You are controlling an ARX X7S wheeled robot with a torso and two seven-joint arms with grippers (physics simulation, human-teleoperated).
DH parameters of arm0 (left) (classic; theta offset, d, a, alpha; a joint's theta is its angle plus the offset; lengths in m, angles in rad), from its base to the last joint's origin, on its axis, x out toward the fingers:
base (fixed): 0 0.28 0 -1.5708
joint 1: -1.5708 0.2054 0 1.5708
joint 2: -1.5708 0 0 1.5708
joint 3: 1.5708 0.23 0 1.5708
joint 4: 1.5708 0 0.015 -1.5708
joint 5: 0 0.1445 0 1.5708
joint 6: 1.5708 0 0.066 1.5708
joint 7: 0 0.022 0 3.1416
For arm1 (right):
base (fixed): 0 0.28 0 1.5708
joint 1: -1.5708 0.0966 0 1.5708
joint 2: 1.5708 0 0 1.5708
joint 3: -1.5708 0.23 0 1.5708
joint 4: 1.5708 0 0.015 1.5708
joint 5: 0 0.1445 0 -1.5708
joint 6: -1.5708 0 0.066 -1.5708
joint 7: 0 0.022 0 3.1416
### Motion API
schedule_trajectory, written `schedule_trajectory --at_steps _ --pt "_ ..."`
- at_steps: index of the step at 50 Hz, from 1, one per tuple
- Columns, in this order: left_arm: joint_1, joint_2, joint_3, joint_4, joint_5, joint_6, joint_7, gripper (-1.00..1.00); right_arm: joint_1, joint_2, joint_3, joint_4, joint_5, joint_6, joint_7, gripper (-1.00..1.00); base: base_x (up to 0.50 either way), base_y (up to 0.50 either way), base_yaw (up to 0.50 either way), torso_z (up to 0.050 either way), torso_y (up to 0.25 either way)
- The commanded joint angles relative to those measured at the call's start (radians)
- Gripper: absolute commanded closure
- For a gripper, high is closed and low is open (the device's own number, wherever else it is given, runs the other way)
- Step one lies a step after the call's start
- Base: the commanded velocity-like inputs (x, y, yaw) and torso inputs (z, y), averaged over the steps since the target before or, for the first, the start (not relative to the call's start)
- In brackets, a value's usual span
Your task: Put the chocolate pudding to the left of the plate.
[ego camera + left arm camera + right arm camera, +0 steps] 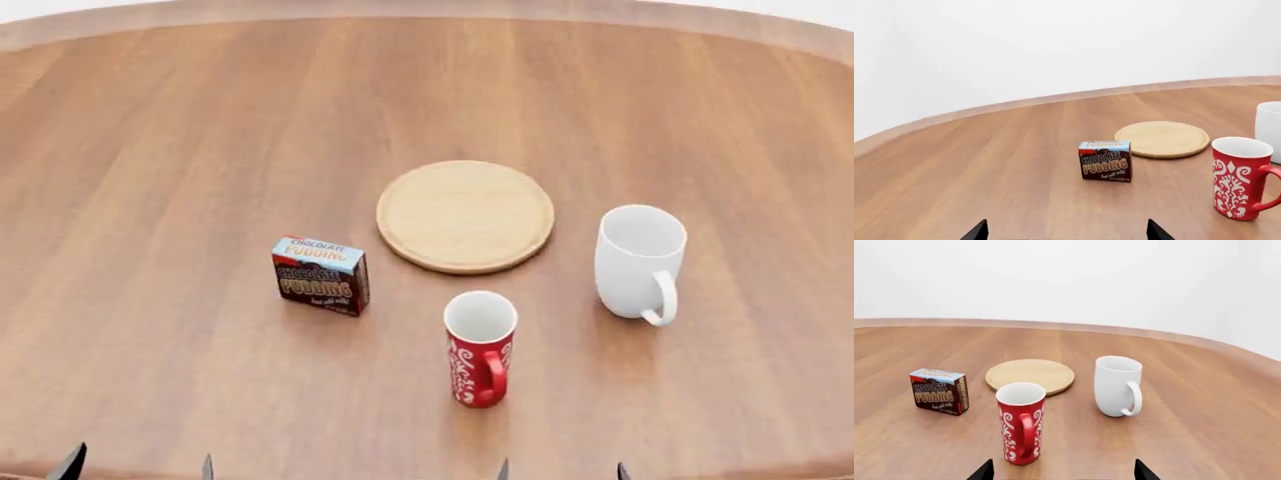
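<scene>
The chocolate pudding (pixel 320 275) is a small box with a light blue top and a dark brown front, standing on the wooden table just left of and nearer than the plate (pixel 465 215), a flat round light-wood disc. Both show in the wrist views too: the chocolate pudding (pixel 1105 160) (pixel 939 391) and the plate (pixel 1162 139) (pixel 1030 375). My left gripper (pixel 139 469) (pixel 1066 231) is open at the near table edge, well short of the box. My right gripper (pixel 561 470) (pixel 1063 471) is open too, just in front of the red mug. Nothing is between either pair of fingers.
A red patterned mug (pixel 479 347) stands in front of the plate, close to my right gripper. A white mug (pixel 639 262) stands to the plate's right with its handle toward me. The round table's far edge (pixel 427 10) curves across the back.
</scene>
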Motion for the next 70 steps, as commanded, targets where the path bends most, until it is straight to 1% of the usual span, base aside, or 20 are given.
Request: schedule_trajectory --at_steps 1,15,49,55,57,59,60,63,66,68,70 --pt "0.016 -0.016 0.040 0.018 -0.002 0.002 -0.013 -1.00 -0.006 0.019 -0.033 -0.015 0.003 0.010 0.030 -1.00 0.00 0.32 0.00 0.000 0.000" --pt "0.017 -0.032 0.071 0.002 -0.013 0.027 -0.025 -1.00 -0.005 0.037 -0.068 -0.003 0.010 -0.007 0.038 -1.00 0.00 0.32 0.00 0.000 0.000" --pt "0.024 -0.066 0.112 0.034 -0.037 0.007 -0.066 -1.00 0.002 0.067 -0.111 0.011 0.045 -0.026 0.073 -1.00 0.00 0.32 0.00 0.000 0.000" --pt "0.023 -0.069 0.110 0.035 -0.051 0.017 -0.075 -1.00 -0.012 0.072 -0.108 -0.027 0.060 -0.023 0.082 -1.00 0.00 0.00 0.00 0.000 0.000" --pt "0.034 -0.072 0.106 0.062 -0.063 0.008 -0.074 -1.00 -0.029 0.076 -0.107 -0.059 0.053 -0.041 0.095 -1.00 0.00 0.00 0.00 0.000 0.000" --pt "0.056 -0.073 0.096 0.102 -0.043 0.030 -0.107 -1.00 -0.056 0.081 -0.103 -0.114 0.036 -0.046 0.117 -1.00 0.00 0.00 0.00 0.000 0.000" --pt "0.077 -0.076 0.090 0.149 -0.040 0.024 -0.117 -1.00 -0.085 0.089 -0.100 -0.176 0.044 -0.052 0.117 -1.00 0.00 0.00 0.00 0.000 0.000" --pt "0.128 -0.084 0.083 0.255 0.003 0.012 -0.153 -1.00 -0.130 0.101 -0.096 -0.268 0.023 -0.055 0.138 -1.00 0.00 0.00 0.00 0.000 0.000" --pt "0.210 -0.097 0.069 0.404 0.027 0.018 -0.178 -1.00 -0.204 0.120 -0.095 -0.404 -0.004 -0.066 0.155 -1.00 0.00 0.00 0.00 0.000 0.000" --pt "0.241 -0.102 0.066 0.451 0.031 0.030 -0.185 -1.00 -0.231 0.123 -0.097 -0.446 -0.025 -0.073 0.168 -1.00 0.00 0.00 0.00 0.000 0.000" --pt "0.256 -0.108 0.066 0.476 0.023 0.020 -0.181 -1.00 -0.226 0.113 -0.096 -0.438 -0.065 -0.062 0.198 -1.00 0.00 0.00 0.00 0.000 0.000"
